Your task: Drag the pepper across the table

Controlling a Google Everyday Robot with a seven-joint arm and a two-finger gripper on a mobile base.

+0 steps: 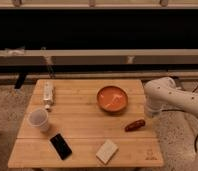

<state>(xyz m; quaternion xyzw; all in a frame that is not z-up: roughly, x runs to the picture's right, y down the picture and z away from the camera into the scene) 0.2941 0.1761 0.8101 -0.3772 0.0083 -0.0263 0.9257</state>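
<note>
The pepper (pixel 135 125), a small glossy dark red-brown pod, is seen almost level against the light wooden table (pixel 82 127), near its right edge and below the orange bowl. My white arm reaches in from the right. Its gripper (pixel 149 115) hangs at the table's right edge, at the pepper's end. The arm's body hides the gripper's tip, and I cannot tell whether it touches the pepper.
An orange bowl (pixel 112 98) sits right of centre. A white cup (pixel 39 119) and a black phone (pixel 60 146) are at the left front. A pale block (pixel 107 151) lies at the front. A white bottle-like object (pixel 48 93) lies at the back left.
</note>
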